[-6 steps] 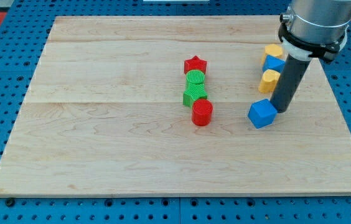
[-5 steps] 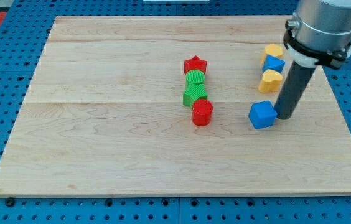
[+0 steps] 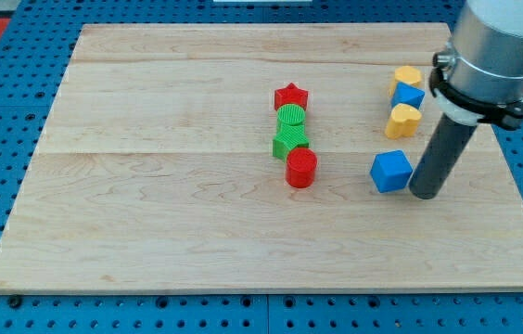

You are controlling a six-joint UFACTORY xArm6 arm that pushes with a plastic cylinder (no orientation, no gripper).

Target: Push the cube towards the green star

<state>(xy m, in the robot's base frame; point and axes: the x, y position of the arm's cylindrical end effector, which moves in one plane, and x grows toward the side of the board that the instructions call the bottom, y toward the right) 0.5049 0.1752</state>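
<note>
A blue cube [image 3: 391,172] lies on the wooden board [image 3: 150,223] at the right of the middle. My tip [image 3: 425,194] stands just to the cube's right and slightly lower in the view, close beside it. A green star [image 3: 289,142] lies near the board's middle, to the cube's left, in a column with a red star [image 3: 290,96] at the top, a green cylinder [image 3: 291,116] under it and a red cylinder [image 3: 301,168] at the bottom.
At the upper right lie a yellow block [image 3: 407,77], a second blue block [image 3: 410,95] and another yellow block [image 3: 402,120], just above the cube. The board lies on a blue pegboard.
My tip has moved down and to the right, from the cube's upper right to its lower right side. The cube has barely shifted.
</note>
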